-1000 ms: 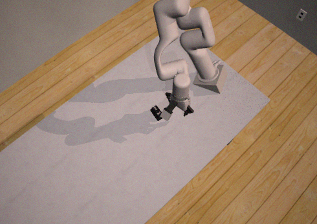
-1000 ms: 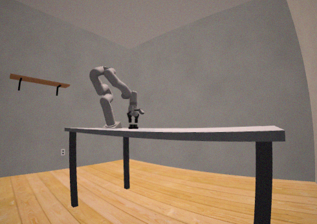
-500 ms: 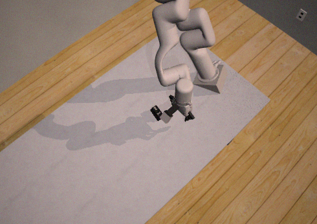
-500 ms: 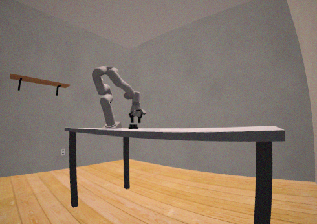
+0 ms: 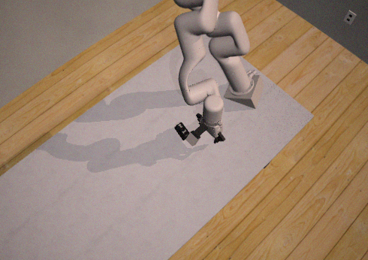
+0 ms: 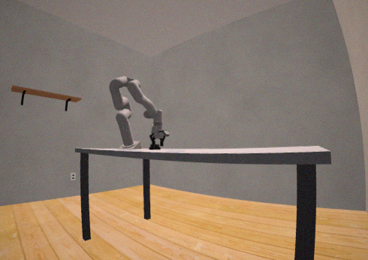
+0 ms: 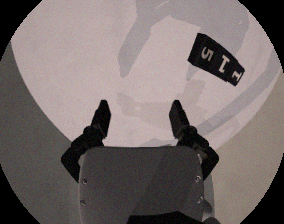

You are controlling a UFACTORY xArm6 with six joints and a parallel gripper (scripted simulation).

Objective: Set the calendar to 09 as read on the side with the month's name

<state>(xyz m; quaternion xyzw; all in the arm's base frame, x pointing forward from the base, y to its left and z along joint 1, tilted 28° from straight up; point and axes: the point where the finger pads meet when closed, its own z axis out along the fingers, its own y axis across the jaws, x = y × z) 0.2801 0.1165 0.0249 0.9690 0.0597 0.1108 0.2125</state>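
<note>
Low over the table [image 5: 113,194], the gripper [image 5: 208,128] hung with its dark fingers spread as wide as they go and nothing between them; in the wrist view only pale table surface showed in the gap. The gripper pointed downward from the end of the white arm [image 5: 199,58], which folded back on itself above the base [image 5: 255,96] bolted to the grey table near its far end. The calendar [image 5: 182,131], a small dark block, lay on the table just beside the gripper, apart from the fingers and not touched by them. In the wrist view the calendar [image 7: 218,59] sat ahead and to the right of the fingertips, tilted in the frame, with white marks on its dark face that looked like digits; which ones could not be read with certainty, and the cubes and tray could not be told apart. From the exterior view the gripper [image 6: 158,137] stood close above the table [image 6: 225,156], whose dark legs rested on a wooden floor [image 6: 188,224]; a wooden shelf [image 6: 45,94] hung on the grey wall to the left.
</note>
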